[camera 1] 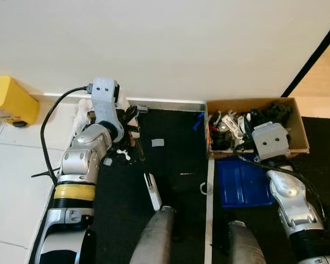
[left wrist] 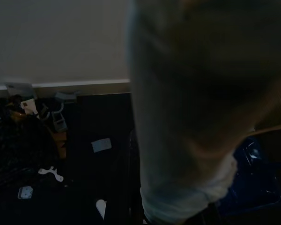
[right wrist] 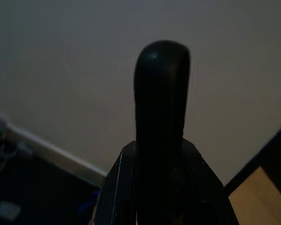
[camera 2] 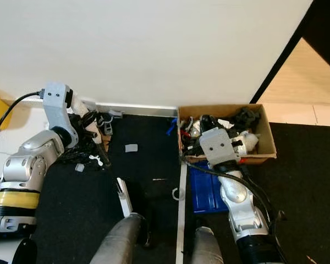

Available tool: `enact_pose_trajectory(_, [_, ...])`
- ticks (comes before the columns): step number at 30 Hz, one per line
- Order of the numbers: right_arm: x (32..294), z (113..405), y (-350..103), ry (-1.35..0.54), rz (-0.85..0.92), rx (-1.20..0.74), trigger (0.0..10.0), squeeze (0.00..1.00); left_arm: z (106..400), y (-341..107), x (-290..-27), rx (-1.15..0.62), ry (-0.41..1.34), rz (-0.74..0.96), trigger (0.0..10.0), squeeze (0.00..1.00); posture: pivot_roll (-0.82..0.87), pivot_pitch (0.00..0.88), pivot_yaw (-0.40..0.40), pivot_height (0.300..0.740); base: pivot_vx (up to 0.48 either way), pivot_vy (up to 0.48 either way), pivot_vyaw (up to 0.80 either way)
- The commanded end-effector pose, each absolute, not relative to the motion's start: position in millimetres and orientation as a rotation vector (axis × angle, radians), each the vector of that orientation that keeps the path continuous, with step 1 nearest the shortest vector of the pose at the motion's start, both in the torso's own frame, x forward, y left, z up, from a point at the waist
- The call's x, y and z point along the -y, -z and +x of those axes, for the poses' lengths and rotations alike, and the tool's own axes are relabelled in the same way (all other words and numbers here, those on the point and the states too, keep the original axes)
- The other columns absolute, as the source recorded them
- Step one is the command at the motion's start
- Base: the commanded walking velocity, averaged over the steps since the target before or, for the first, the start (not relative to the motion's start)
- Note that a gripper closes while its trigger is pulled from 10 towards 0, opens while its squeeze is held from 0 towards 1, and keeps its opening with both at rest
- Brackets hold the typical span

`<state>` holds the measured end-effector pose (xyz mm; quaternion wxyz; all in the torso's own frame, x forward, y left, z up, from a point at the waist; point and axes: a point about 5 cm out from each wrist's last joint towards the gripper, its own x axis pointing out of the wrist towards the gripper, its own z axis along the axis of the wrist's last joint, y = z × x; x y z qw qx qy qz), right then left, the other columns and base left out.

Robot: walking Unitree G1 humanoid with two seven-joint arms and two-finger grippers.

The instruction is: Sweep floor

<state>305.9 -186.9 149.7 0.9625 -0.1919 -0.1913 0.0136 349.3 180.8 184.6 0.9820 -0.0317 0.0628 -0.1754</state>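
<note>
Small litter lies on a black mat [camera 1: 176, 159] by the white wall: a grey square scrap [camera 1: 157, 142], a white bone-shaped piece [camera 1: 122, 154] and a small ring [camera 1: 205, 188]. A blue dustpan [camera 1: 239, 184] rests on the floor under my right arm. My left gripper [camera 1: 130, 119] holds the broom's handle high above the floor. A pale blurred shape [left wrist: 196, 117] blocks much of the left wrist view. My right wrist [camera 1: 270, 141] hovers at the near edge of a cardboard box. The handle in the right gripper [right wrist: 161, 93] looks like one black column against the wall.
The cardboard box [camera 1: 298, 118], full of cables and small items, stands against the wall on the right. A yellow container [camera 1: 8, 100] sits on the tiles at far left. A metal strip [camera 1: 209, 220] splits the two mats. My legs [camera 1: 157, 239] stand at the bottom.
</note>
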Motion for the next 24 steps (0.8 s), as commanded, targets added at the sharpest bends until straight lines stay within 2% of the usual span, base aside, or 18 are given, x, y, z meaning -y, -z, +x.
enact_pose_trajectory(1, [189.2, 303.4, -145.8, 0.002, -0.314, 0.386, 10.0, 0.0, 345.6, -185.6, -191.1, -0.127, 0.322, -0.048, 10.0, 0.0, 0.16, 0.274, 0.163, 0.74, 0.0, 0.0, 0.0])
enact_pose_trajectory(10, [195.1, 306.3, -146.2, 0.006, -0.328, 0.398, 10.0, 0.0, 346.0, -184.3, -187.9, -0.132, 0.328, -0.057, 10.0, 0.0, 0.15, 0.273, 0.158, 0.74, 0.0, 0.0, 0.0])
enact_pose_trajectory(17, [182.0, 299.9, -134.0, -0.078, -0.472, 0.4, 10.0, 0.0, 343.8, -182.4, -187.2, -0.135, 0.329, -0.064, 10.0, 0.0, 0.15, 0.274, 0.156, 0.74, 0.0, 0.0, 0.0])
enact_pose_trajectory(24, [160.5, 288.5, -133.2, -0.139, -0.473, 0.45, 10.0, 0.0, 342.9, -179.7, -185.0, -0.141, 0.333, -0.068, 10.0, 0.0, 0.15, 0.269, 0.151, 0.74, 0.0, 0.0, 0.0])
